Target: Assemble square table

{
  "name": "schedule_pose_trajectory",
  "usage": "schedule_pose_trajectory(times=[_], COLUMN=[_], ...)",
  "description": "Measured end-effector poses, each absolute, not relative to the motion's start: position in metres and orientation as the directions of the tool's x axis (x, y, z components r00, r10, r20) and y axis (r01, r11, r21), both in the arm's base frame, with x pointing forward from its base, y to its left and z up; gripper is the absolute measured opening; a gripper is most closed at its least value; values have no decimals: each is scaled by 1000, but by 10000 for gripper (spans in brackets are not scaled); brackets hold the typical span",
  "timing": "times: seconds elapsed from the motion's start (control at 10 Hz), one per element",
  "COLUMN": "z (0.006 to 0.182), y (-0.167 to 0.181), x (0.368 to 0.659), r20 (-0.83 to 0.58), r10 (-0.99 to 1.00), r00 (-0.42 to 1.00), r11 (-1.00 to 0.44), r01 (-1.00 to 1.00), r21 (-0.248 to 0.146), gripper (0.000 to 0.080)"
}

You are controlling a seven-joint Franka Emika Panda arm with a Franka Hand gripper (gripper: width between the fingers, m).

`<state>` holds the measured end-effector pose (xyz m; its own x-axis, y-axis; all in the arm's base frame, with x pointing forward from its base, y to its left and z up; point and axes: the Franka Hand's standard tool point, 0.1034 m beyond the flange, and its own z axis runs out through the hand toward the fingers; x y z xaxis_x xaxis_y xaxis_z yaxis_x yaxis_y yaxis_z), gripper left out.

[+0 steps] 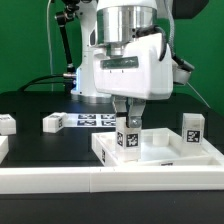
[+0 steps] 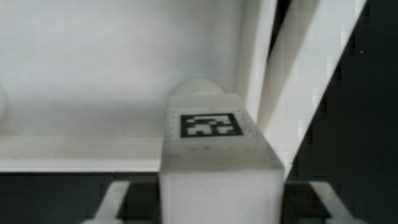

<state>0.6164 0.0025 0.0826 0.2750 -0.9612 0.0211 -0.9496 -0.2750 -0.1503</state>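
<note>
A: Start at the gripper (image 1: 129, 122). What is it doing?

B: It hangs just right of the middle of the exterior view, pointing straight down, its two fingers pinched on a leg (image 1: 130, 138). The leg is a small white block with a black-and-white tag facing the camera, and it stands upright between the fingers.

A: Does the wrist view agree?

B: Yes. There the leg (image 2: 210, 140) rises from the bottom middle of the frame, tag in plain sight, with the gripper (image 2: 214, 205) clamped on it at the bottom edge. The fingers themselves are blurred.

A: And the table top?

B: The table top (image 1: 160, 158) is the large white tray with a raised rim, in the lower right of the exterior view. The held leg is over its inner floor, near the tray's side toward the exterior view's left. Whether the leg's foot touches the floor, I cannot tell. In the wrist view the table top (image 2: 89, 90) fills the left and middle, with its rim running as a steep stripe on the right.

A: Other legs?

B: A second leg (image 1: 192, 130) stands upright at the tray's near right corner. A third leg (image 1: 53, 122) lies on the black table (image 1: 40, 140) in the middle left, and a fourth leg (image 1: 6, 124) sits at the left edge. Behind the gripper lies the marker board (image 1: 93, 120), flat. A long white rail (image 1: 100, 183) crosses the bottom of the frame.
</note>
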Motion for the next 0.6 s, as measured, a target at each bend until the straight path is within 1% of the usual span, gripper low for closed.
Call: schedule_pose_trajectory(times=[0.2, 0.4, 0.5, 0.6], z=[83, 83, 83, 83], y=[2, 2, 2, 2], x=[616, 617, 617, 617], r20=[-1, 6, 12, 18], r10=[-985, -979, -971, -961], r00=[172, 203, 240, 278], r11=[-170, -201, -239, -277], r01=[-973, -967, -958, -948], r21=[-154, -157, -156, -156], gripper=[288, 288, 442, 569])
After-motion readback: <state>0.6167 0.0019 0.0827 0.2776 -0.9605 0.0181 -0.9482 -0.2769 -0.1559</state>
